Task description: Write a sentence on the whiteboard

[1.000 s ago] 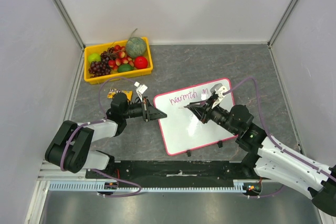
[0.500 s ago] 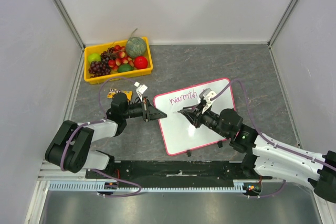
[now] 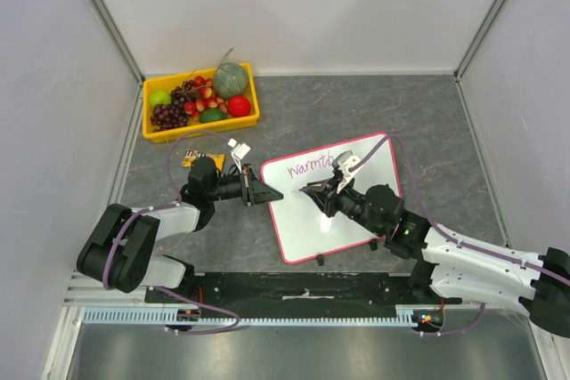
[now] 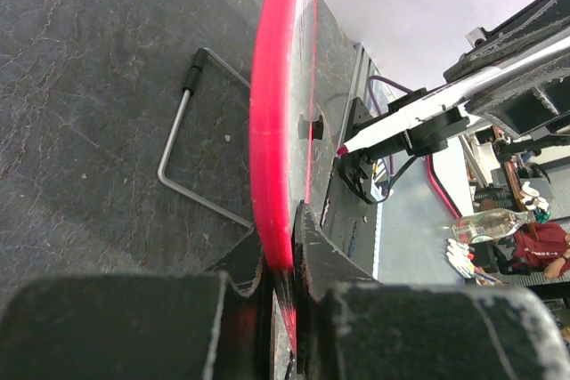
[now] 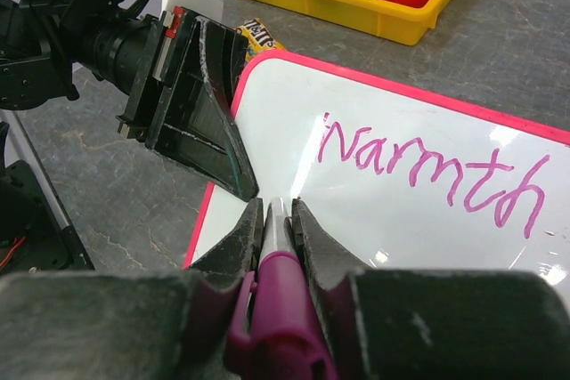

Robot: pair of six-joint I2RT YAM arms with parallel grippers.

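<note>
One whiteboard sits mid-worktop, angled, between two arms. Sentence: one word so far, "warmth", magenta, one line, along board's far edge. Left fingers pressed together on pink rim at board's left edge, pinching it. Right fingers clamp one magenta marker. Marker tip points at bare white below word's first letter; contact cannot be told. One yellow tray of fruit at far left, well apart from board. One small yellow packet between tray and left arm.
</note>
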